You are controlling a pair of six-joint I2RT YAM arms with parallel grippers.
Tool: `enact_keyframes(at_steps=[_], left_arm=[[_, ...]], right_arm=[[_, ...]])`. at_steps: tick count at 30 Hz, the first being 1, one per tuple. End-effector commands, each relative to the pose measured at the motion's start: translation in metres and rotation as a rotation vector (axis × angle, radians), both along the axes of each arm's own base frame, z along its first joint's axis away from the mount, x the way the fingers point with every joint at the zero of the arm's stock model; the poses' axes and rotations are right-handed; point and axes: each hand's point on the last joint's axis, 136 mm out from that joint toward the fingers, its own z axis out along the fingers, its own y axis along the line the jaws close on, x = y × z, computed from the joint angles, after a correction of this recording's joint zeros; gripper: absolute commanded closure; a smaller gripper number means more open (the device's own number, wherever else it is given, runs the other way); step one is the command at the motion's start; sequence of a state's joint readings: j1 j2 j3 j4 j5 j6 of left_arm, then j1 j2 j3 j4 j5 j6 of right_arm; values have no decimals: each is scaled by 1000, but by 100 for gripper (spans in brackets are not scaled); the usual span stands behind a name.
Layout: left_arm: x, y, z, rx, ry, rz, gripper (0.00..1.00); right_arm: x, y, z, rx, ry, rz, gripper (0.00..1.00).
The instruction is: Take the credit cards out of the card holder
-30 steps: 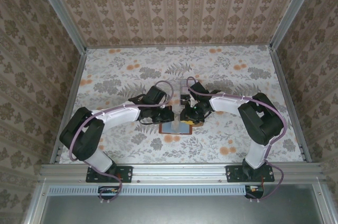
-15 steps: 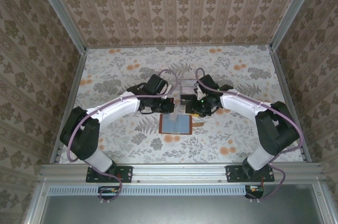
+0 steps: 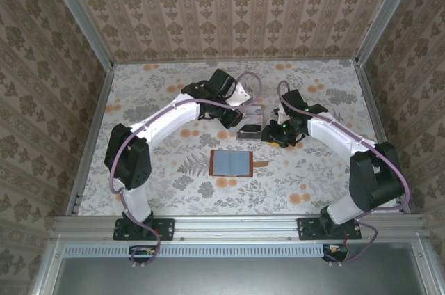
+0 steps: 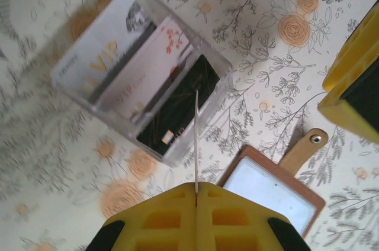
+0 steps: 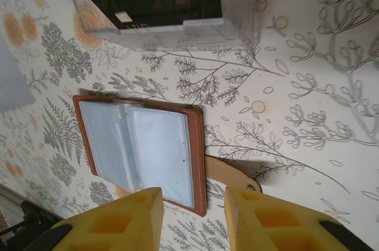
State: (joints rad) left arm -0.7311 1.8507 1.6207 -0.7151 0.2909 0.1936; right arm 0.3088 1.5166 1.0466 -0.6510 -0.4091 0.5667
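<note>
The brown card holder [image 3: 233,163] lies open on the table, its grey-blue pockets up and its strap tab [image 5: 228,175] to the right. My left gripper [image 4: 196,184] is shut on a thin pale credit card [image 4: 196,138], seen edge-on, above the near end of the clear tray [image 4: 177,151]. In the tray lie a white card [image 4: 100,61], a pink card [image 4: 151,64] and a dark card [image 4: 177,100]. My right gripper [image 5: 193,195] hangs open to the right of the tray, with nothing between its fingers.
The clear tray [image 3: 259,108] stands just behind the card holder, between the two grippers [image 3: 236,115] [image 3: 272,133]. Patterned walls close in the floral table on the left, back and right. One yellow finger of the right gripper [image 4: 355,91] is close beside the tray.
Both grippers have left the card holder and moved back toward the tray. The left arm has stretched far back, carrying the card over the tray. The holder now lies uncovered.
</note>
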Motion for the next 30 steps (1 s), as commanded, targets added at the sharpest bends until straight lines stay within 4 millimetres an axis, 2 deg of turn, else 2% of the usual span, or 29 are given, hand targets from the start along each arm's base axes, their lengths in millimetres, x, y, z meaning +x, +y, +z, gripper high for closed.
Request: enact_keyframes(at_steps=[1, 5, 12, 20, 30], left_arm=[[1, -3, 10, 33, -97, -200, 100], [7, -12, 16, 38, -165, -312, 100], [6, -27, 24, -6, -286, -514, 100], [17, -32, 36, -31, -372, -567, 100], [28, -37, 35, -19, -398, -604, 100]], right_arm=[[-4, -13, 14, -22, -19, 1, 66], [-5, -20, 16, -24, -19, -10, 66], [-8, -24, 17, -27, -17, -14, 66], [-12, -28, 15, -28, -10, -25, 66], [-13, -30, 12, -29, -6, -28, 66]])
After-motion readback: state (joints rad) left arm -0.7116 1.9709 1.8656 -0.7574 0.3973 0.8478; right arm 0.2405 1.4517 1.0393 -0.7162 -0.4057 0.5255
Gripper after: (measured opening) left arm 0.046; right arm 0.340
